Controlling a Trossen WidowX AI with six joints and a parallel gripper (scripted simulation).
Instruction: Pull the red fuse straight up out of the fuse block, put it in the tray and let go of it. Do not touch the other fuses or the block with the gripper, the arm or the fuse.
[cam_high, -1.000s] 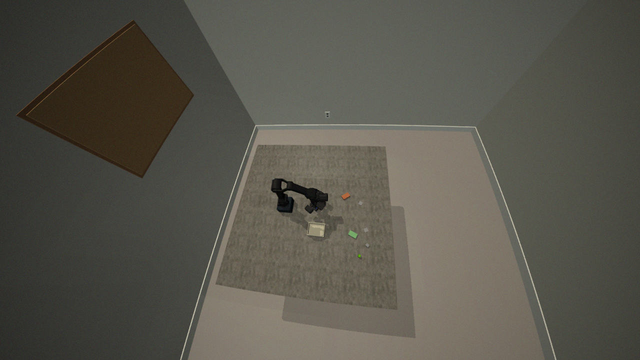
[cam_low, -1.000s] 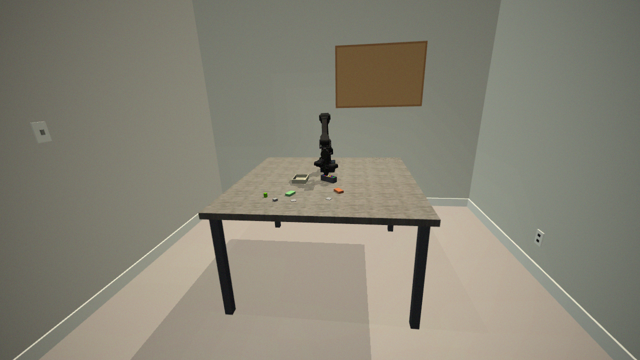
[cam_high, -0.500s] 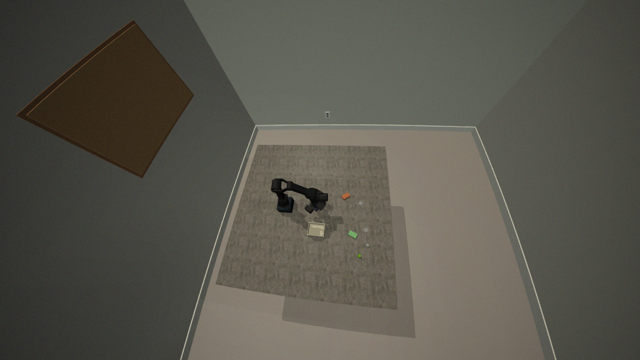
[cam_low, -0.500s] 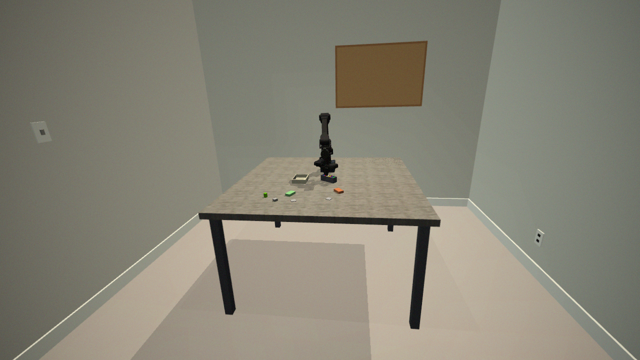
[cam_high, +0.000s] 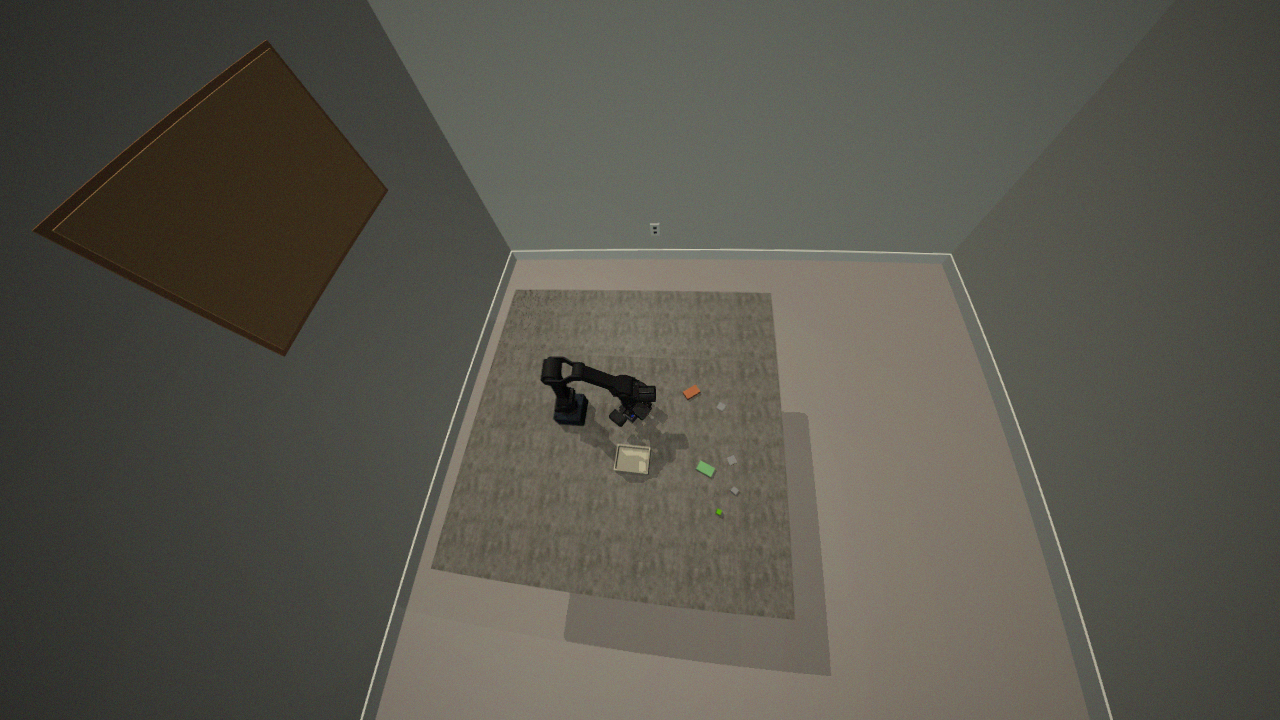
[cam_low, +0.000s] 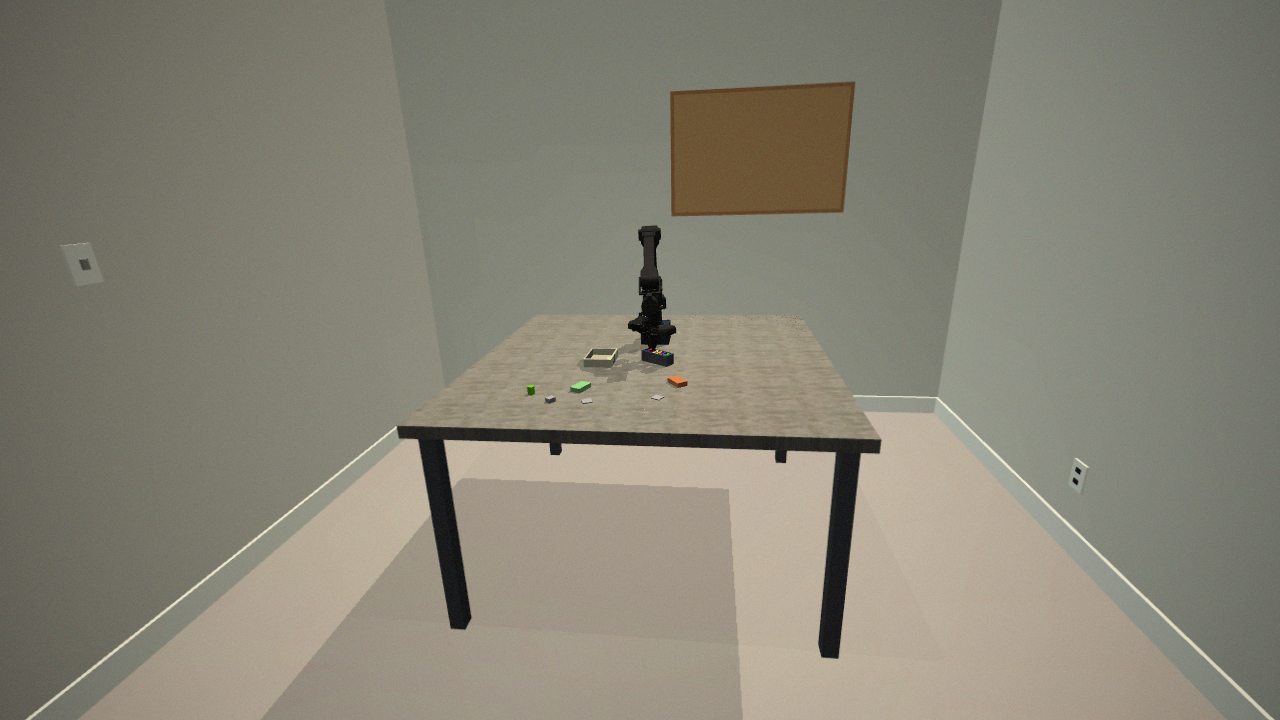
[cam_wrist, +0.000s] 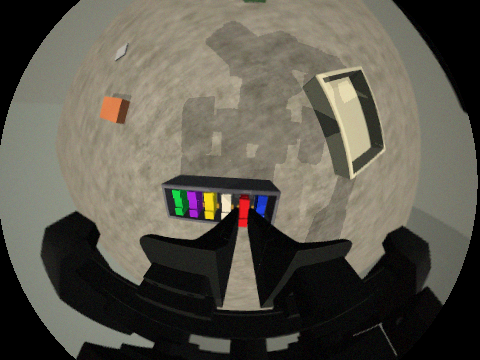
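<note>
Pinching red fuse (cam_wrist: 244, 211), gripper (cam_wrist: 243, 223) near-closed

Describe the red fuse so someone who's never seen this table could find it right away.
Find the black robot arm on the table; below its gripper sits a dark fuse block holding a row of colored fuses. The red fuse is second from the right end, between white and blue, and the only one pinched by the fingertips.

On the table (cam_low: 760, 394), the fuse block (cam_wrist: 220, 203) is sitting just under the gripper (cam_wrist: 244, 223), whose fingertips are pinching one fuse (cam_wrist: 244, 210) in the row, second from the right end in the wrist view. The tray (cam_wrist: 350, 120) is lying beyond it to the right; a block (cam_wrist: 115, 108) is lying well off to the left.
</note>
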